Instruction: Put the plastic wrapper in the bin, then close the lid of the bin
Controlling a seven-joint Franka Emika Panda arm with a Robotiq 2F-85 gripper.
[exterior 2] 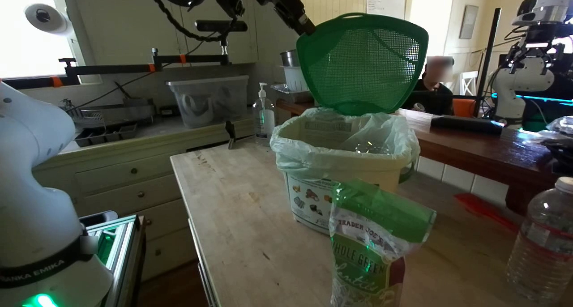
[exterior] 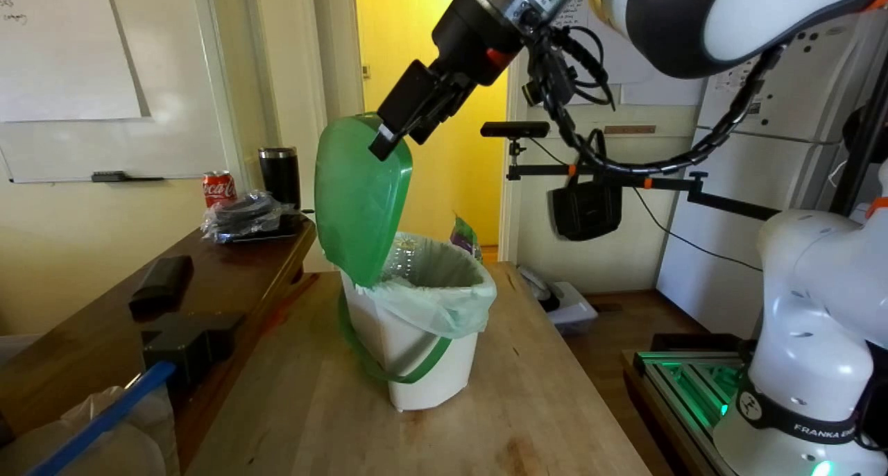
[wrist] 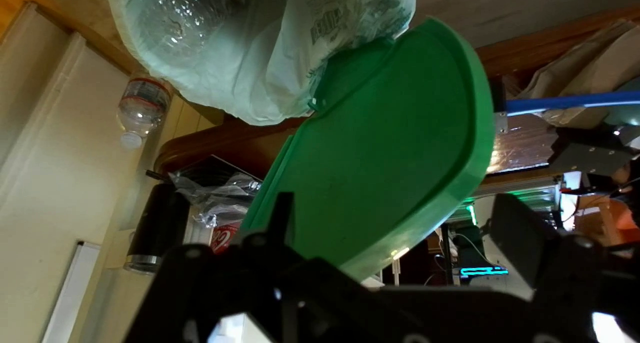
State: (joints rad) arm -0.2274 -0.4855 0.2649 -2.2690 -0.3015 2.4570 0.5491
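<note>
The white bin (exterior: 437, 382) with its pale-green liner stands on the wooden table; it also shows in an exterior view (exterior 2: 309, 204). Its green lid (exterior: 357, 205) is open and upright in both exterior views (exterior 2: 362, 65), and fills the middle of the wrist view (wrist: 385, 138). A clear, shiny plastic piece (wrist: 185, 23) lies inside the liner; it may be the plastic wrapper. My gripper (exterior: 401, 141) is open and empty at the lid's upper edge; whether it touches is unclear. In the wrist view the fingers (wrist: 400, 228) stand wide apart with the lid's edge reaching between them.
A green Trader Joe's bag (exterior 2: 371, 253) and a water bottle (exterior 2: 544, 244) stand beside the bin. A darker table (exterior: 208, 268) alongside holds a Coke can (exterior: 219, 187), a black tumbler (exterior: 280, 176) and a bagged dark item (exterior: 246, 216). A soap bottle (exterior 2: 264, 117) stands behind.
</note>
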